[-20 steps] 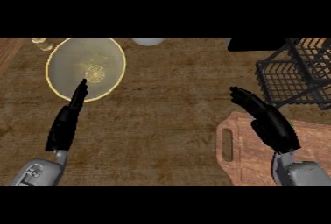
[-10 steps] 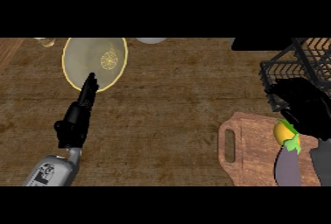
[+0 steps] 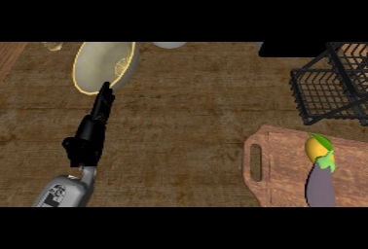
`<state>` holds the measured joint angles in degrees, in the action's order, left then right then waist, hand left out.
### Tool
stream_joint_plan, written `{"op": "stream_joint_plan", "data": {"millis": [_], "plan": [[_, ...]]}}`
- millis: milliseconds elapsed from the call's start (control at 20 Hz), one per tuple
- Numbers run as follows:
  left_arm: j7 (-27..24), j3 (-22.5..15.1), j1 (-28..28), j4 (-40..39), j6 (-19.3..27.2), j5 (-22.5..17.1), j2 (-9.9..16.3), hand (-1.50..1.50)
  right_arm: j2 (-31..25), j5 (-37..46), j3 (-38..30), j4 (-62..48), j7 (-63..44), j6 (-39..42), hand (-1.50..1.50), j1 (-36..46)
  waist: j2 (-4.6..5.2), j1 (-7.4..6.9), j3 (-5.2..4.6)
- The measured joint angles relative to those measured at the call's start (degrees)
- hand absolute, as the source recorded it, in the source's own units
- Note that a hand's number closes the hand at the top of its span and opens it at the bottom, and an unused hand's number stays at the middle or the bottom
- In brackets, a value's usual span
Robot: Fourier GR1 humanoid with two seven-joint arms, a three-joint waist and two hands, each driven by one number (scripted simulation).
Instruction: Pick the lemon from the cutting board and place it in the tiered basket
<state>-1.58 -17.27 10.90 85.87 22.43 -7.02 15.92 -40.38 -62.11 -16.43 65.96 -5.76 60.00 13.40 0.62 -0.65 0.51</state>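
Observation:
The yellow lemon (image 3: pixel 315 148) lies on the wooden cutting board (image 3: pixel 277 165) at the lower right, touching the green top of a purple eggplant (image 3: pixel 321 187). The black wire tiered basket (image 3: pixel 332 87) stands beyond the board at the right edge. My left hand (image 3: pixel 87 136) is at the left of the counter, far from the lemon, edge-on with straight fingers pointing toward a bowl. It holds nothing. My right hand does not show.
A cream bowl with a yellow rim (image 3: pixel 97 68) sits at the back left, just past my left fingertips. A pale round object (image 3: pixel 169 44) shows at the back edge. Bare wooden counter lies between my left hand and the board.
My right hand, which was over the board's far end by the lemon, has gone out of view. The lemon now shows fully, the eggplant only in part. The left hand has stayed straight near the bowl.

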Motion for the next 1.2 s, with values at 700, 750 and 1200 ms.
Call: {"op": "stream_joint_plan", "data": {"millis": [700, 750, 1200], "plan": [[1.3, 0.3, 0.7, 0.2, 0.5, 0.4, -0.5, 0.0, -16.6, 26.9, -12.3, 22.1, -0.2, 6.0, -1.5, 6.2, -0.42, 0.38, -0.09], [1.2, 0.0, 0.4, 0.2, 0.7, 0.7, -0.8, 0.0, -15.8, 29.4, -12.5, 24.4, -0.1, 6.0, -1.5, 6.1, -0.41, 0.28, -0.1], [1.9, -0.8, -0.1, 1.2, 0.7, 2.0, -1.3, 0.0, -9.9, 46.3, -13.6, 36.9, 4.0, 6.8, -1.5, 2.8, -0.32, -0.08, -0.18]]}}
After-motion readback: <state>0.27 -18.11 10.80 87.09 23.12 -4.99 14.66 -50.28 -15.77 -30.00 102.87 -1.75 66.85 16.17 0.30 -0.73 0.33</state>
